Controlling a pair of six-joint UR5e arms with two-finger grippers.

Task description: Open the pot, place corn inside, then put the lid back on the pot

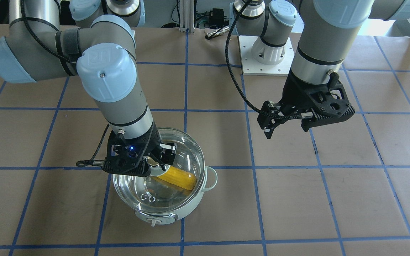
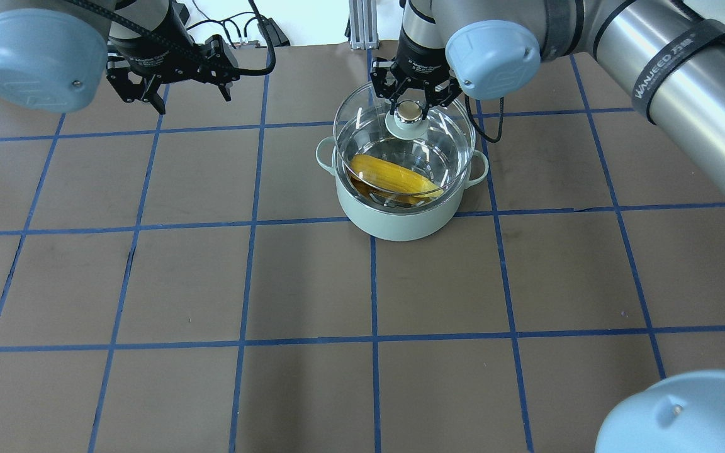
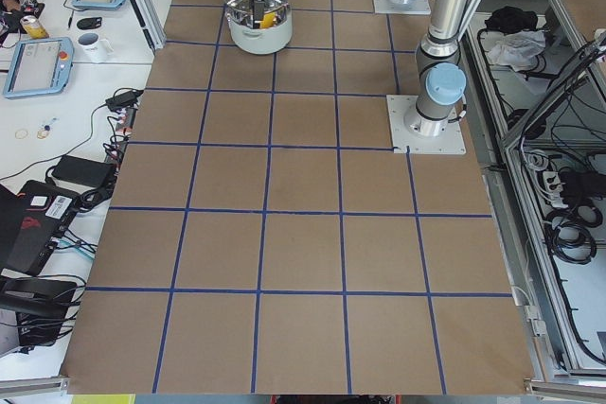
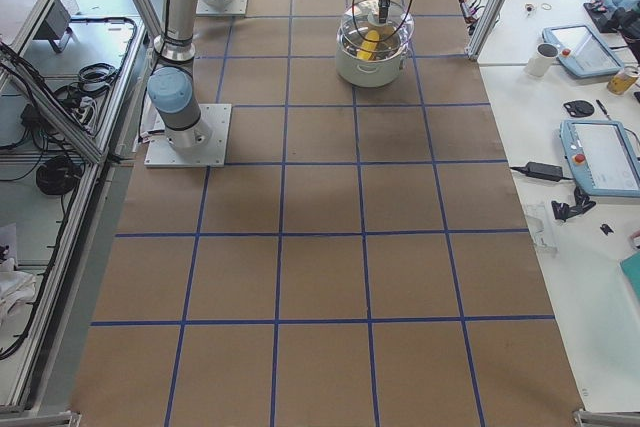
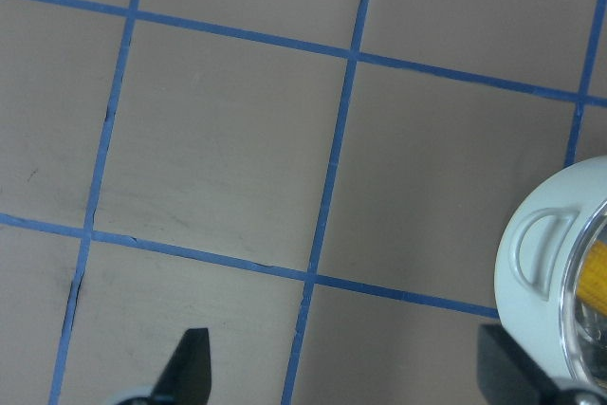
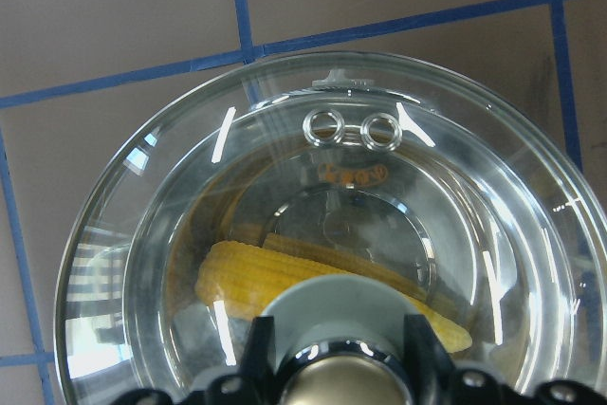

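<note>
My right gripper [image 2: 409, 108] is pinched on the beige, pale-green-based knob [image 6: 334, 372] of the round clear glass lid [image 2: 362, 129], one finger on each side of it. I hold the lid level over the round pale mint-green electric cooking pot [image 2: 400, 225]. From the side views the lid looks raised off the rim rather than seated, though I cannot tell that for certain. The bright yellow corn cob [image 2: 393, 177] lies slanted inside the pot on its shiny steel bottom, and I see it through the glass. The lid's two small vent holes [image 6: 353, 127] sit on the side toward the pot's front dial [image 1: 154, 221]. My left gripper [image 2: 174, 85] hangs well apart from the pot over the brown paper table with its blue tape grid [image 2: 312, 283], its fingers [image 5: 193, 368] spread wide and holding nothing. One of the pot's loop side handles [image 5: 541, 246] shows at the edge of my left wrist view.
</note>
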